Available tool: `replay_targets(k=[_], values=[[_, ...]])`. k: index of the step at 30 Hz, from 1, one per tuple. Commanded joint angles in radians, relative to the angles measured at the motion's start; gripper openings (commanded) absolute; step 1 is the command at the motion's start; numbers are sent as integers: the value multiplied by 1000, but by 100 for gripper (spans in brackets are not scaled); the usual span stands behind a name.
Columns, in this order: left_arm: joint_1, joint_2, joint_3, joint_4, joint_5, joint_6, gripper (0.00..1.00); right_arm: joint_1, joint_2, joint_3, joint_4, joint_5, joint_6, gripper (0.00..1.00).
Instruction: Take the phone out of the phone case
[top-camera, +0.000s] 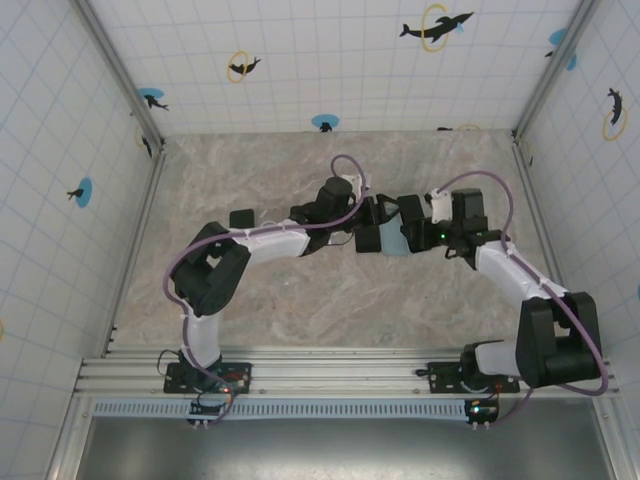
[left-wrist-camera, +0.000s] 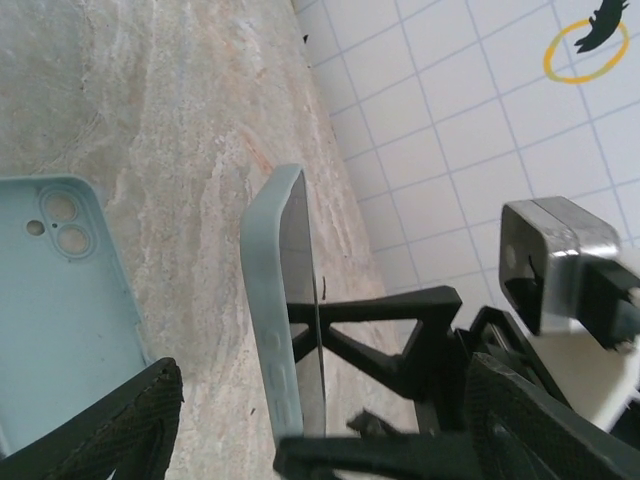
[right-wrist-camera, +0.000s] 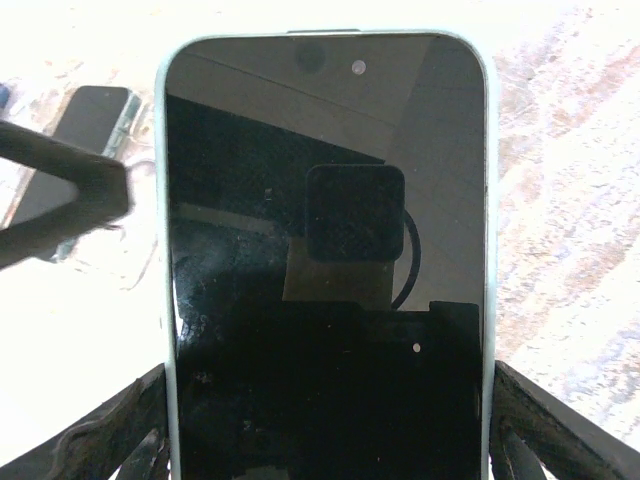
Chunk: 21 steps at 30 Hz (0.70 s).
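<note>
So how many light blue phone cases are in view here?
2. The flat case lies on the table, camera holes up; the second case wraps the upright phone. Others may be hidden.

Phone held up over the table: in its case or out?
In its case. In the right wrist view a pale rim frames the dark screen of the phone, top and both sides.

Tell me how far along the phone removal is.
Done: the right fingers clamp the phone by its sides, held up off the table. In hand: the left fingers stand open either side of it, not gripping. Left: the pale blue case still wraps the phone, so the whole separation.
</note>
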<state>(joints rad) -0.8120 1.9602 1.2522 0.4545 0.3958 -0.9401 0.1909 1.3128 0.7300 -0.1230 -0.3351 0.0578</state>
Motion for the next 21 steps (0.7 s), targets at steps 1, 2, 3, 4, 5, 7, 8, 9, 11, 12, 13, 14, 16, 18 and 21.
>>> replay_targets(k=[1, 2, 3, 4, 5, 7, 8, 9, 11, 12, 13, 14, 16, 18, 21], values=[[-8, 30, 49, 2, -27, -18, 71, 24, -43, -7, 78, -7, 41, 46], [-7, 34, 49, 4, -28, -21, 69, 28, -46, -9, 81, -8, 47, 46], [-7, 38, 49, 8, -29, -23, 67, 29, -48, -9, 88, -10, 54, 46], [-8, 42, 48, 6, -33, -23, 65, 34, -49, -9, 92, -14, 57, 45], [-8, 45, 50, 2, -34, -22, 63, 40, -50, -7, 91, -16, 59, 45], [-7, 55, 66, -17, -35, -8, 59, 55, -52, -8, 96, -22, 66, 46], [-7, 55, 68, -20, -38, -4, 57, 59, -54, -11, 101, -22, 72, 46], [-7, 57, 70, -22, -39, -2, 55, 61, -56, -14, 108, -22, 76, 46], [-7, 61, 76, -29, -39, 1, 46, 65, -57, -13, 110, -22, 76, 46], [-7, 65, 79, -28, -39, -1, 45, 69, -56, -12, 110, -23, 76, 46], [-7, 66, 79, -23, -37, -4, 44, 73, -58, -11, 111, -22, 75, 46], [-7, 66, 80, -21, -37, -6, 41, 77, -60, -11, 112, -22, 77, 46], [-7, 68, 82, -17, -33, -8, 30, 87, -64, -11, 110, -11, 75, 46], [-7, 67, 80, -19, -33, -11, 29, 89, -68, -14, 110, -9, 76, 46], [-5, 63, 81, -20, -24, -14, 20, 96, -76, -15, 118, -5, 79, 47]])
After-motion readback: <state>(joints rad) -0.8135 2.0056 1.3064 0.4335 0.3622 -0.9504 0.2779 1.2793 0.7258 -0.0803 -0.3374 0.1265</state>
